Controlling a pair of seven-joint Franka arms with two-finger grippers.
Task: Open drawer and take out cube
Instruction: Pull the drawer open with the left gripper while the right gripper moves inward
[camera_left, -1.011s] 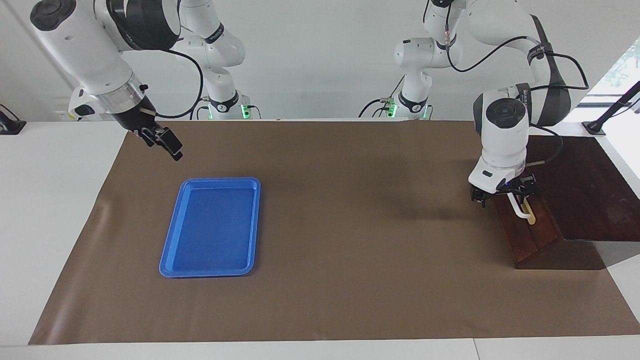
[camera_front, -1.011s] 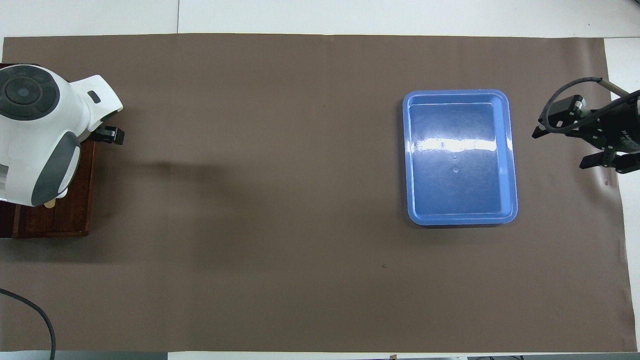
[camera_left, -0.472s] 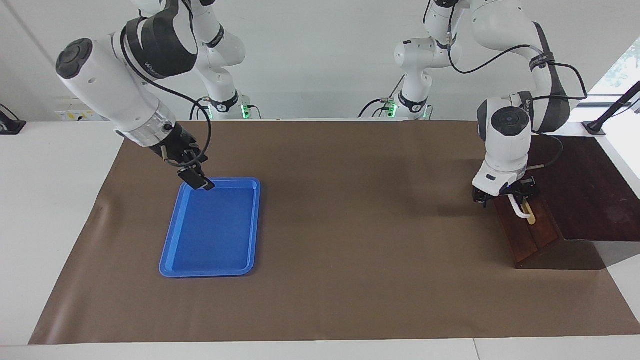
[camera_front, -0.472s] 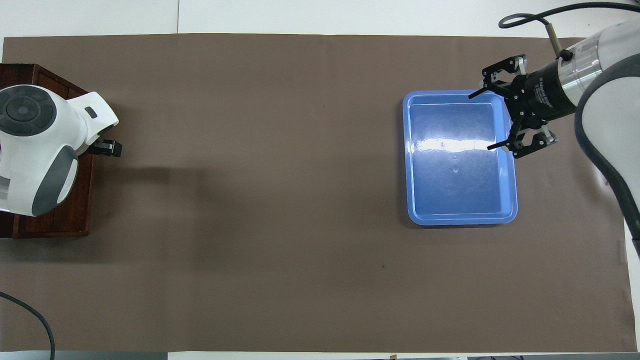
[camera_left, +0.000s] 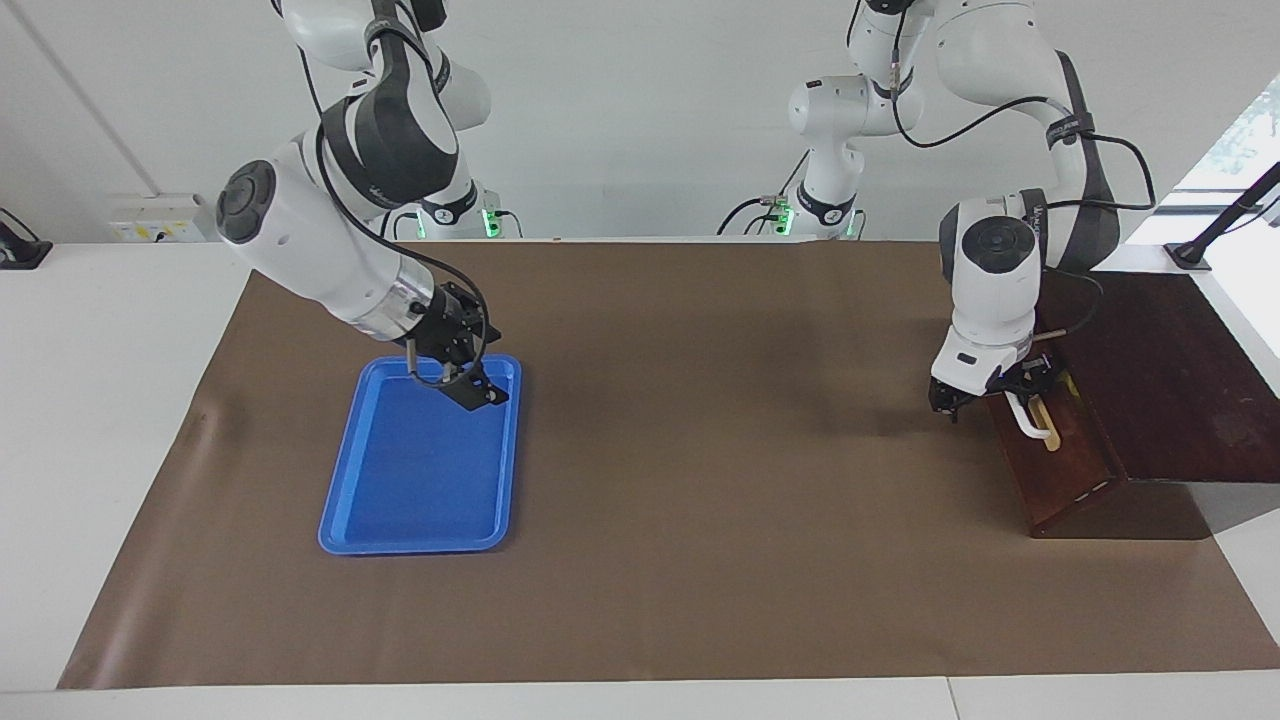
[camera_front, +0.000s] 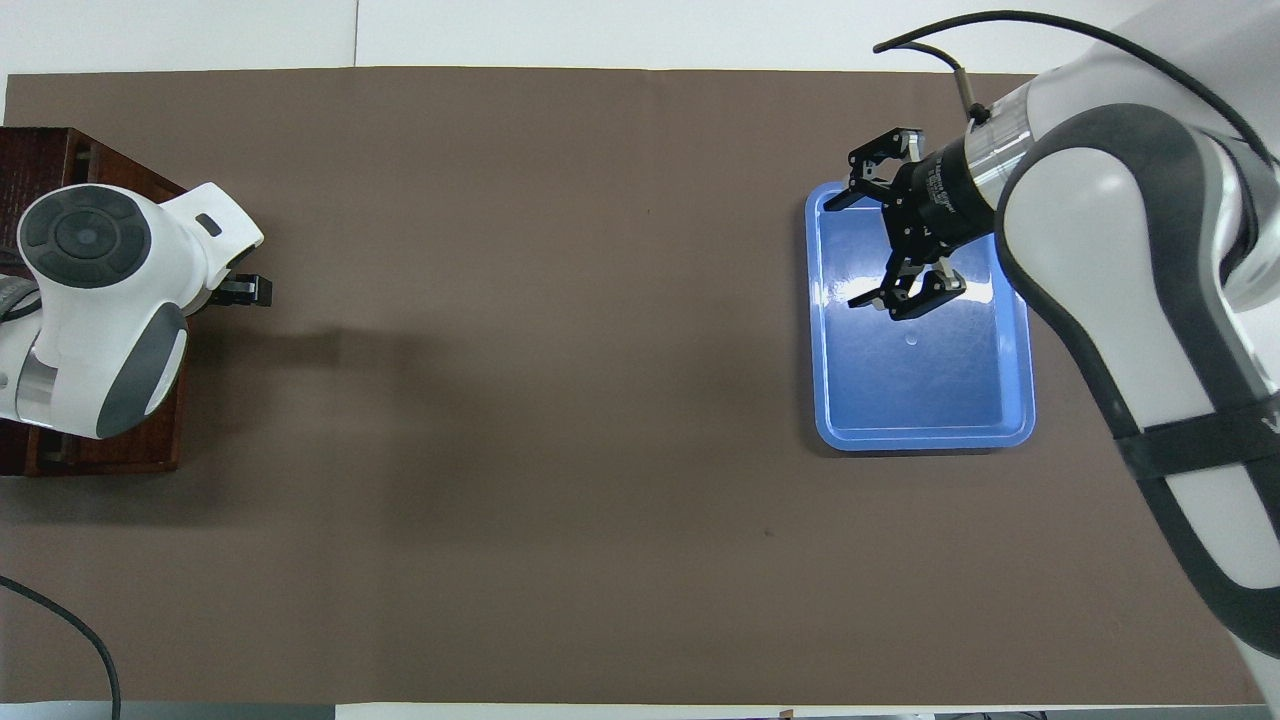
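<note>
The dark wooden box (camera_left: 1170, 370) stands at the left arm's end of the table. Its reddish-brown drawer (camera_left: 1060, 470) faces the middle of the table and stands out of the box by a thin gap. My left gripper (camera_left: 1008, 392) is down at the white bar handle (camera_left: 1032, 422), open. In the overhead view the left arm's hand (camera_front: 215, 270) covers the handle and most of the drawer (camera_front: 150, 450). My right gripper (camera_left: 470, 385) (camera_front: 848, 252) is open and empty, up in the air. The yellow cube is hidden.
A flat blue tray (camera_left: 410, 545) (camera_front: 925, 440) lies on the brown mat (camera_left: 700, 450) toward the right arm's end, with nothing in it. My right gripper hangs over the part of the tray that is farther from the robots.
My right gripper has swung in from off the mat's edge to over the blue tray and come lower. My left gripper and the handle have shifted slightly toward the table's middle.
</note>
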